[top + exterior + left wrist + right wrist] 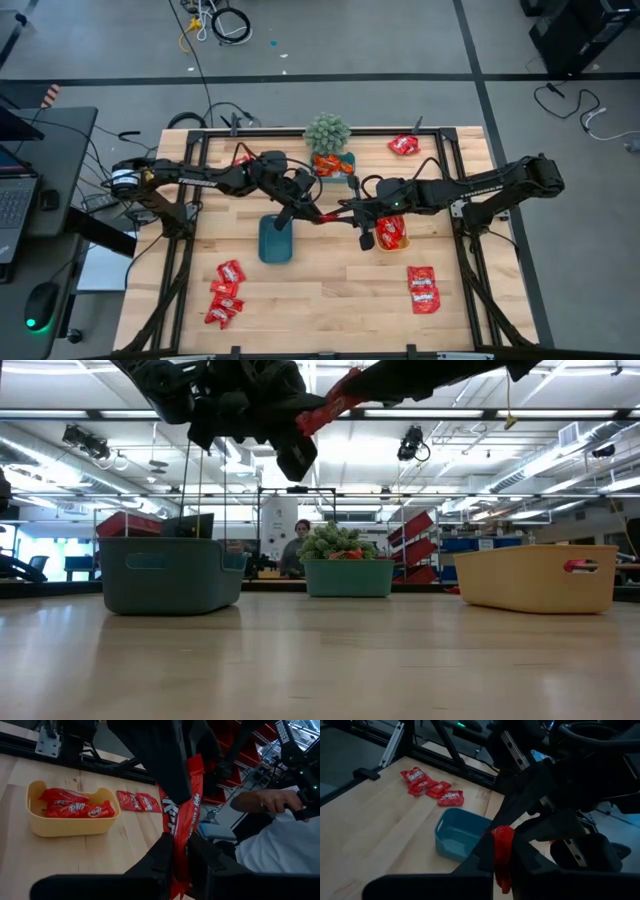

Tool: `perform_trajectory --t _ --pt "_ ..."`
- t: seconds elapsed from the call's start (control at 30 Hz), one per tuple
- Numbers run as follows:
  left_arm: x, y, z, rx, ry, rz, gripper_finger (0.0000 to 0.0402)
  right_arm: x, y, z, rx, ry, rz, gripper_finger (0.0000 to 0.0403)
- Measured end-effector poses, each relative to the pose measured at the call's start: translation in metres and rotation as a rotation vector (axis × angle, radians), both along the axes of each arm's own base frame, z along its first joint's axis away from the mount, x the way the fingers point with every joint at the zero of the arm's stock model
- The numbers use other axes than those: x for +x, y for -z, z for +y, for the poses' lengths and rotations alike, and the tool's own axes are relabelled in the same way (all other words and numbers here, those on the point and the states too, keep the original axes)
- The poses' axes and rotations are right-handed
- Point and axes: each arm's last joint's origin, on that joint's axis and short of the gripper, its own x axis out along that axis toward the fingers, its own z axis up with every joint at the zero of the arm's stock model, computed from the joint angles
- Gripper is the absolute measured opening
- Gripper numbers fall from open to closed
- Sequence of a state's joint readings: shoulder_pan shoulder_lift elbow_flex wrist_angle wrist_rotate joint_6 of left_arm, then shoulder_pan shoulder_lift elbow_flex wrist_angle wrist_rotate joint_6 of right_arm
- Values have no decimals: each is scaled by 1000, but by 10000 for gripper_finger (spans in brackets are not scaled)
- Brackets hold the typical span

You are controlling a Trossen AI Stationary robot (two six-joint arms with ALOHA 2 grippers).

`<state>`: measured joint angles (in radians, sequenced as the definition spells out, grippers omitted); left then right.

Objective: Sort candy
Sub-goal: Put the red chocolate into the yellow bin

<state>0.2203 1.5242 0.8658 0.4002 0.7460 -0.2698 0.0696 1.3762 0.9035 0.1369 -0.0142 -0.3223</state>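
Claws of both arms, left [181, 865] and right [502, 865], pinch one red candy packet [330, 216] above the table.

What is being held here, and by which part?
One red candy packet, pinched at opposite ends by the left gripper and the right gripper, above the table.

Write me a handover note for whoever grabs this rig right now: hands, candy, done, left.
Both hands meet mid-air over table centre, pinching one red packet between them: left hand and right hand are both shut on it, a handoff in progress.
Done: yellow tray holds several red packets; the teal tray by the plant holds some orange and red ones.
Blue tray looks empty.
Left: loose piles front left, front right, and one packet at the back right.
Next, likely: one hand releases, the other drops the packet in a tray.
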Motion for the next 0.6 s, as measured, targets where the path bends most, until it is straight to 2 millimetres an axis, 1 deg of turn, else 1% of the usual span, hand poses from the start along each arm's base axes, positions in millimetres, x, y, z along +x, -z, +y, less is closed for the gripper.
perform_trajectory --t 0.1,0.27,0.47,0.6 --pt "0 0 0 2 -2 -2 58 -1 -1 0 -4 11 -2 20" --pt "1 -5 1 15 -12 -43 66 -9 -11 0 6 20 -25 20" --pt "2 -10 1 98 -6 -133 78 -26 -26 5 -6 84 -43 20" --pt "1 -8 2 139 -16 -143 91 -37 -38 8 7 159 12 20"
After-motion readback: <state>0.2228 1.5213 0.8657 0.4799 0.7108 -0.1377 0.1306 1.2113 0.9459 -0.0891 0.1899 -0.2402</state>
